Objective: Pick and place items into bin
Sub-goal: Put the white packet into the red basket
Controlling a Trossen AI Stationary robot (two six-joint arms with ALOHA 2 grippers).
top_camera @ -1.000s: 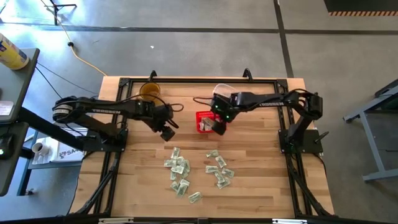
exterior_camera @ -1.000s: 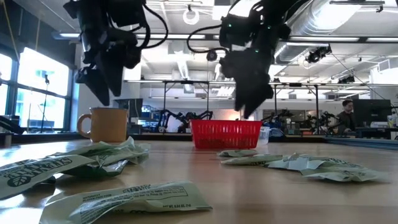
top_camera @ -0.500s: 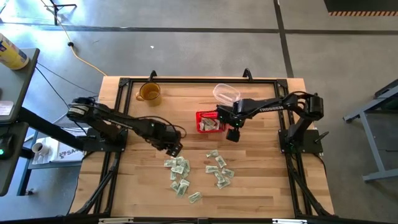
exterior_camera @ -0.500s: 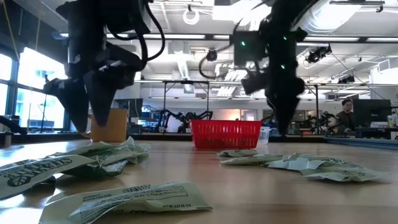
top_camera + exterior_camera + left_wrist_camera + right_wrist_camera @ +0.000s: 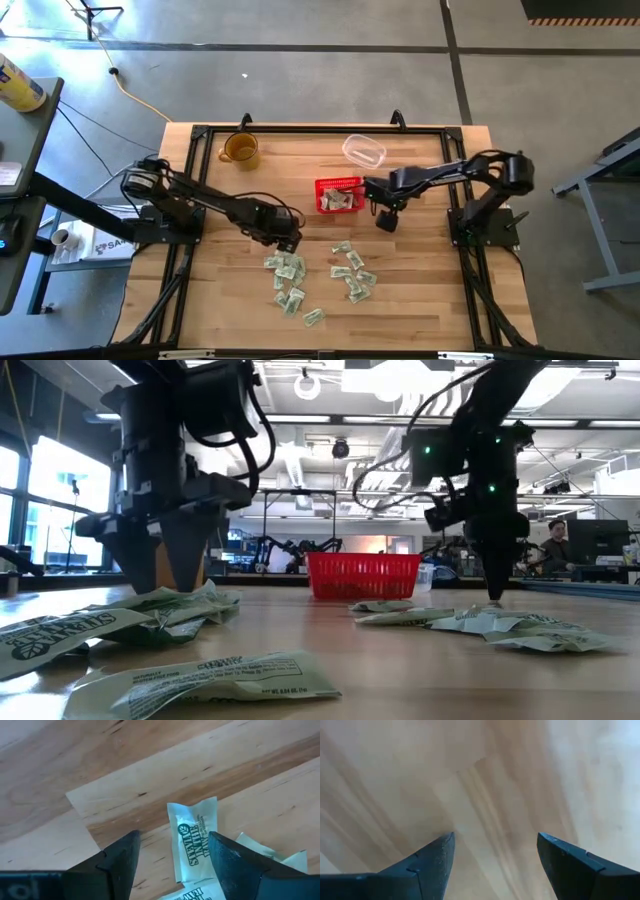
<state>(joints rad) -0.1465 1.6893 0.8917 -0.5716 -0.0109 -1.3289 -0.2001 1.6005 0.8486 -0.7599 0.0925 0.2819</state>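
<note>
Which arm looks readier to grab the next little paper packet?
Probably the left. Its gripper hangs open right above a packet at the edge of the pile, while the right gripper, jaws also open, sits beside the red basket over bare wood.

Two dark, cable-strung jointed arms

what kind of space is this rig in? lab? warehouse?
Most likely a robotics lab or open workshop: exposed ceiling ducts, more robot arms on benches behind the table, and a person at a monitor.
</note>
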